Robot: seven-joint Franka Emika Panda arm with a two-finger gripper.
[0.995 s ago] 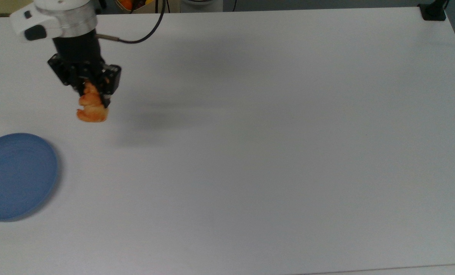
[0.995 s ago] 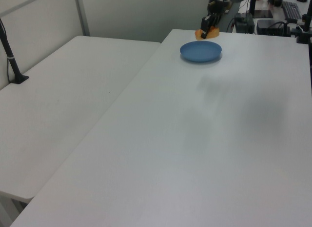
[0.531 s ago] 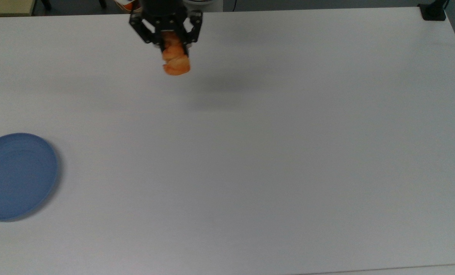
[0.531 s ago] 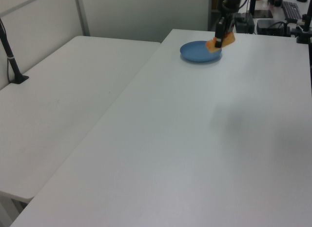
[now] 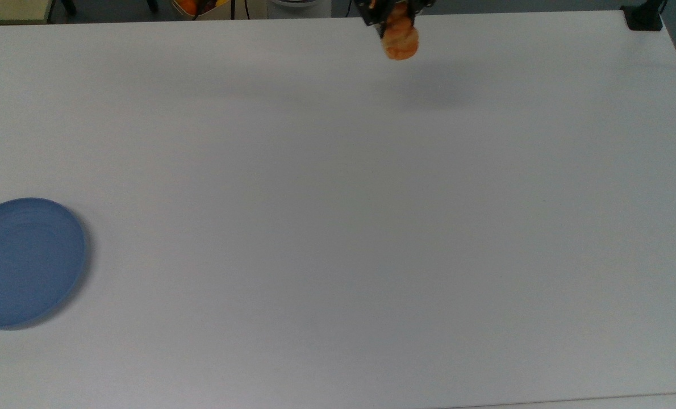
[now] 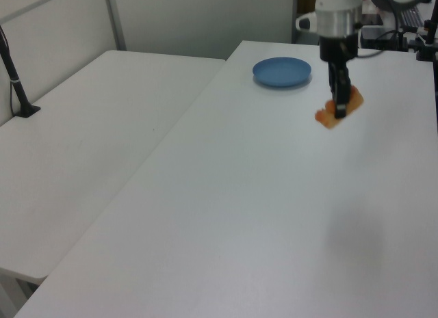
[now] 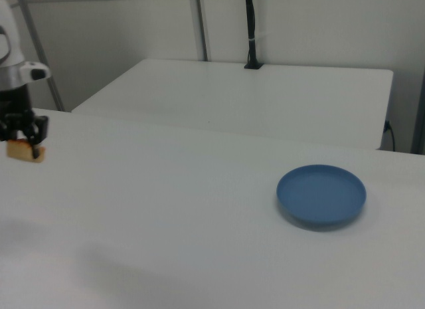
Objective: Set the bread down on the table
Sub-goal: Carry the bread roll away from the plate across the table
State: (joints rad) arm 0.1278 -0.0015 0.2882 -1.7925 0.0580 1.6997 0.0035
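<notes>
In the top view, the bread (image 5: pixel 400 41) is hanging at about one o'clock from the middle of the tabletop (image 5: pixel 338 227), near its far edge, with the gripper (image 5: pixel 393 14) closing on it from above and holding it clear of the surface. The plate (image 5: pixel 25 261) is lying on the tabletop at about eight o'clock, by the top view's left edge, well apart from the bread. In the left view, the bread (image 6: pixel 338 110) is sitting at about four o'clock from the plate (image 6: pixel 282 71). In the right view, the plate (image 7: pixel 321 195) is lying at about four o'clock from the bread (image 7: pixel 25 151), and a second table (image 7: pixel 265 96) is standing behind the tabletop.
</notes>
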